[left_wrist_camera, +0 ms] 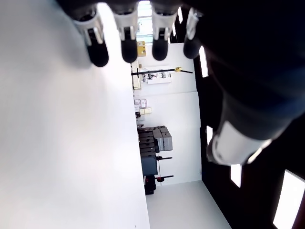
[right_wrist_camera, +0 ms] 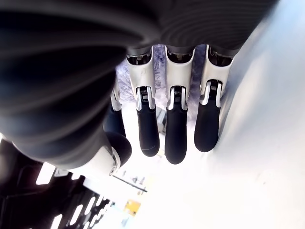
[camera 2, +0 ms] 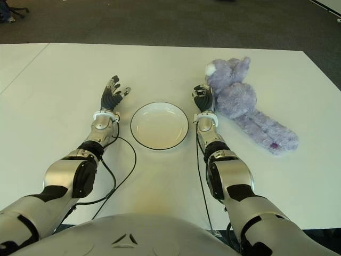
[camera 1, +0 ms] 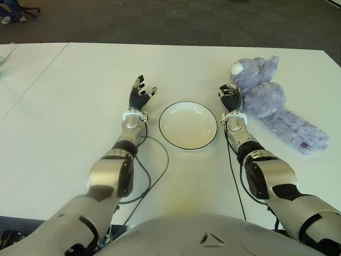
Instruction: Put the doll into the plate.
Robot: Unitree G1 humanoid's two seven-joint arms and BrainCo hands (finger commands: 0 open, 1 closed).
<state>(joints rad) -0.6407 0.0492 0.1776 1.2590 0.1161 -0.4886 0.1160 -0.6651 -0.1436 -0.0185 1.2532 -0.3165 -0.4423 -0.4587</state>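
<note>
A purple plush doll (camera 1: 269, 101) lies on the white table (camera 1: 74, 106) at the right, its head toward the far edge and its legs trailing to the near right. The white plate (camera 1: 188, 125) with a dark rim sits in the middle, with nothing in it. My right hand (camera 1: 230, 96) is between plate and doll, just left of the doll's body, fingers half curled and holding nothing; purple fur (right_wrist_camera: 159, 71) shows behind its fingers (right_wrist_camera: 175, 129). My left hand (camera 1: 140, 93) shows left of the plate, fingers spread, holding nothing.
A black cable (camera 1: 154, 176) loops over the table near my left forearm, and another cable (camera 1: 233, 170) runs along my right forearm. Dark carpet (camera 1: 176, 21) lies beyond the table's far edge. A seam (camera 1: 37, 80) crosses the table at the far left.
</note>
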